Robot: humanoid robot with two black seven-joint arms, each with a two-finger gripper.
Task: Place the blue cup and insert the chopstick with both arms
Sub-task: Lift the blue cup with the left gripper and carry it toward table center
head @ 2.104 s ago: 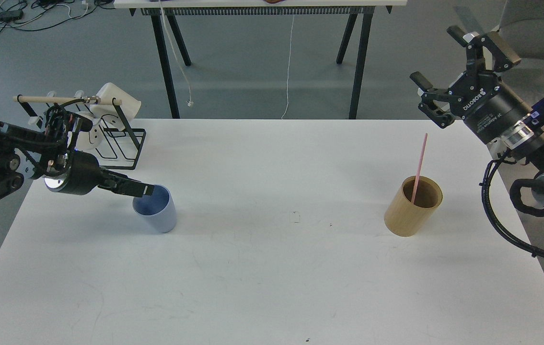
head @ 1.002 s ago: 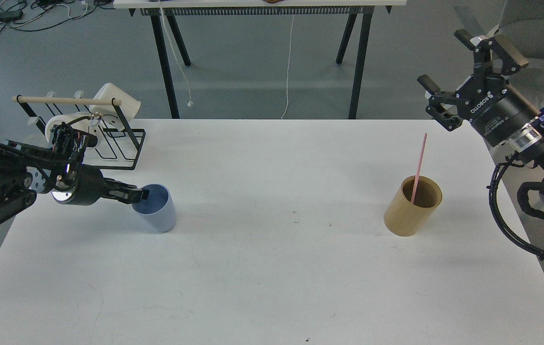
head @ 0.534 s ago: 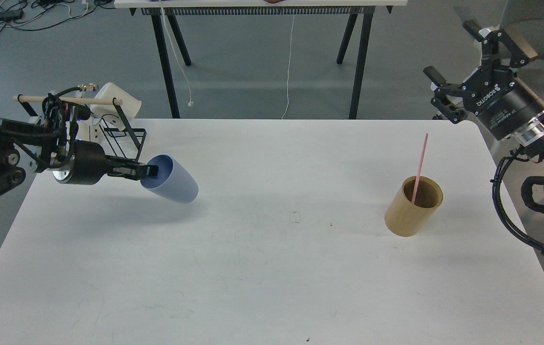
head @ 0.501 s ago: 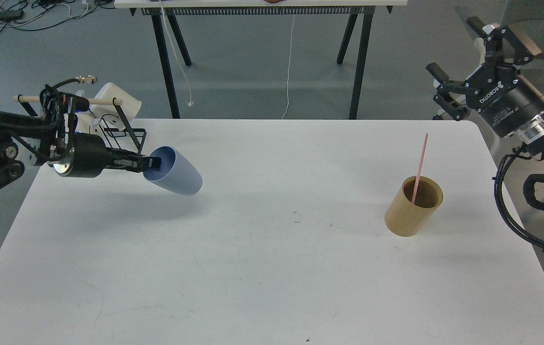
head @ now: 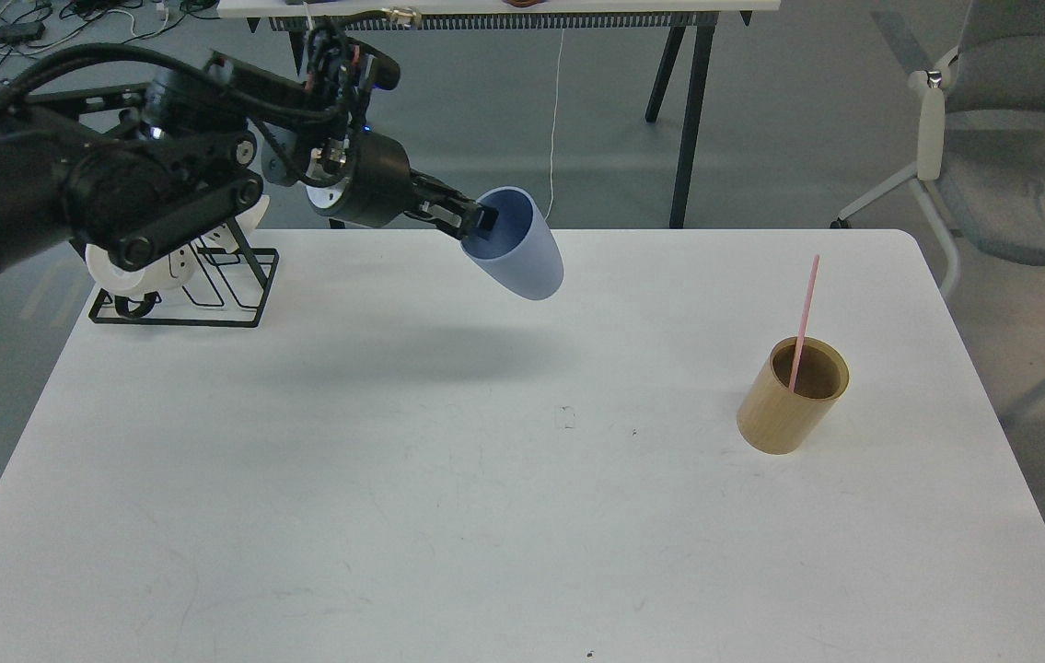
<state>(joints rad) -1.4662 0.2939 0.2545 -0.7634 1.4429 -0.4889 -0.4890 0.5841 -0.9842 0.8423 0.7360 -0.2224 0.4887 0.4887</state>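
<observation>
1. Left gripper (head: 478,221): pinching the blue cup (head: 516,243) by its rim, one finger inside the mouth, the other outside against the wall. Jaws clamped on that wall. Grip on the rim presumably chosen because it leaves the base free for setting down.

2. Blue cup: held in the air above the far middle of the white table (head: 448,516), touching nothing but the fingers. Tilted, mouth turned toward the gripper and base pointing down and to the right. Soft shadow on the tabletop below and to the left, consistent with clear height above the surface.

3. Tilt judged a consequence of the near-horizontal reach of the arm. Needs levelling before release; otherwise likely to land on an edge and roll.

4. Chopstick (head: 804,319): standing in the tan wooden holder (head: 793,396) at the right side of the table, leaning up and slightly right, lower end hidden inside. Well apart from the cup. Upright storage leaves the upper length exposed for a pinch from above or the side.

5. Right gripper: not in view; jaw state not observable.

6. Wire rack (head: 181,293) at the left rear corner of the table, holding white items, partly hidden behind the left arm. Grey chair (head: 1010,175) on the floor beyond the right edge.

7. Assessment: cup in transit, not yet placed; chopstick not yet picked. Open centre of the table, between cup and holder, appears the likely landing spot, within reach of both arms.
</observation>
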